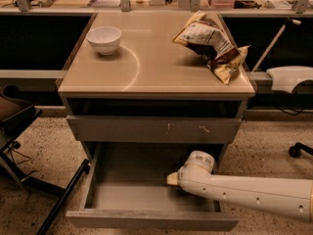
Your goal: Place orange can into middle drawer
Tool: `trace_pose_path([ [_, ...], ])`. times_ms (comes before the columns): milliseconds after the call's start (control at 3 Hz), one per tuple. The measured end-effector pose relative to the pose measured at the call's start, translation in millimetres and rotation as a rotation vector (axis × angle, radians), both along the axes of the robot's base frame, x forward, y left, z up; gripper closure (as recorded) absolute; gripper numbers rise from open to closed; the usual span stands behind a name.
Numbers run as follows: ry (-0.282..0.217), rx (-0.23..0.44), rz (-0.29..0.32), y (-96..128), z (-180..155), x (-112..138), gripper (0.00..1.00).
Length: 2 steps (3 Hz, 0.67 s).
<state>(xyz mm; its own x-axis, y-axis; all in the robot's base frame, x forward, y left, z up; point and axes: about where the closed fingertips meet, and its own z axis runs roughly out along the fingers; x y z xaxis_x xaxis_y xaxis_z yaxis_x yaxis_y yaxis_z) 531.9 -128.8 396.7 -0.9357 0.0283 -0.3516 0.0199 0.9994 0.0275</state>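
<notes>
The middle drawer (146, 220) is pulled open at the bottom of the cabinet, showing a smooth grey inside and a plain front panel. My white arm (244, 192) reaches in from the right over the drawer's right half. My gripper (174, 179) is at the arm's end, low inside the drawer, mostly hidden behind the wrist. Only a small pale tan tip shows there. The orange can is hidden from view.
Above the open drawer is a grey drawer front with white scuff marks (154, 129). On the tan cabinet top (146, 72) stand a white bowl (103, 38) at the back left and a crumpled snack bag (210, 43) at the right. A dark chair base (29, 180) stands at the left.
</notes>
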Motion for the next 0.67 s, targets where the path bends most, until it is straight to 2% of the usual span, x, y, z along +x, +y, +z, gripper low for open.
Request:
trace_pose_path([
  [333,0.0,0.0,0.0,0.0,0.0,0.0,0.0],
  [667,0.0,0.0,0.0,0.0,0.0,0.0,0.0],
])
